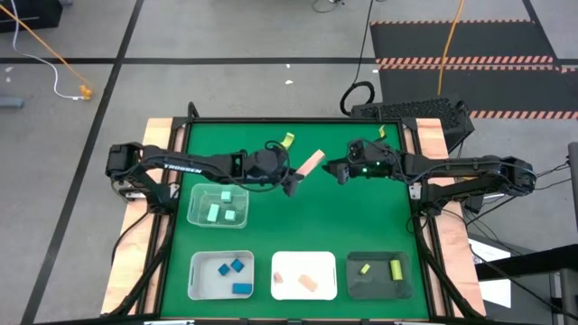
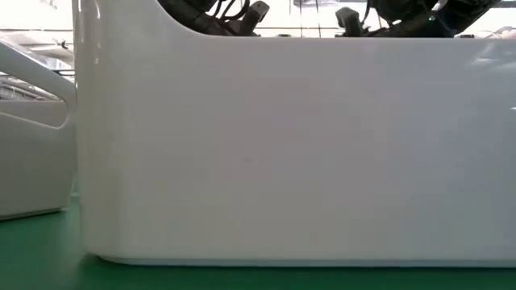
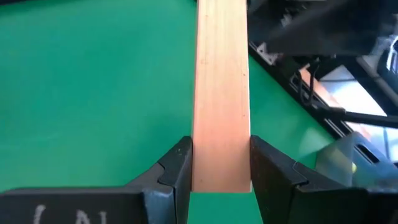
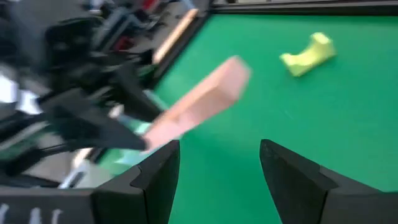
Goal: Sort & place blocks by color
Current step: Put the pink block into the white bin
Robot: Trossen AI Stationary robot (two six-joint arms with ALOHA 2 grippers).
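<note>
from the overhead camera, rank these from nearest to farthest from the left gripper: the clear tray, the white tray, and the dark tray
1. Clear tray, just beside the left gripper, toward its arm's side.
2. White tray, front middle.
3. Dark tray, front right corner.

Your blocks, mid-sort on the green table.
You have a tan wood bar raised at a tilt mid-table; mint-teal blocks, blue ones, tan ones and yellow-green ones sit in separate trays; two yellow-green pieces lie loose near the far edge.

Grey floor, black striped mat, orange cable.
</note>
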